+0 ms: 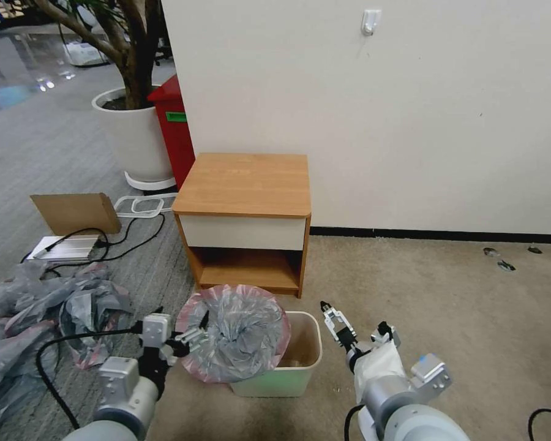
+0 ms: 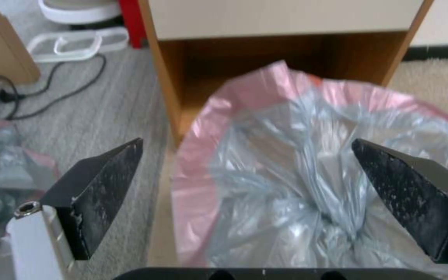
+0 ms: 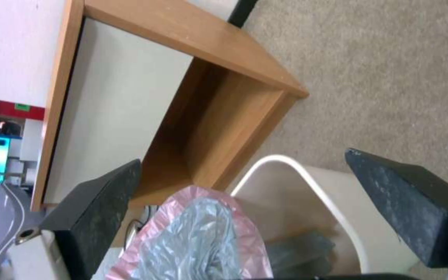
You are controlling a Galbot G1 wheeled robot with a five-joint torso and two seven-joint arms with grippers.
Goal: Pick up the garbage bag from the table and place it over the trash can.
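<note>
The garbage bag (image 1: pixel 242 334), crinkly grey with a pink rim band, lies spread over the left part of the cream-white trash can (image 1: pixel 305 358), whose right half stays uncovered. The bin stands on the floor in front of the wooden table (image 1: pixel 245 184), whose top is bare. My left gripper (image 1: pixel 194 335) is at the bag's left edge, open, its fingers (image 2: pixel 99 182) wide apart on either side of that edge. To the right of the bin my right gripper (image 1: pixel 332 318) hovers open. Its view looks over the bin's rim (image 3: pixel 296 171) and the bag (image 3: pixel 198 237).
A heap of grey plastic sheeting (image 1: pixel 30 318) lies on the floor at my left, with a cardboard box (image 1: pixel 76 211) and cables (image 1: pixel 122 242) behind it. A white plant pot (image 1: pixel 131 135) and a tall red bin (image 1: pixel 174 128) stand beside the table. Open carpet lies to the right.
</note>
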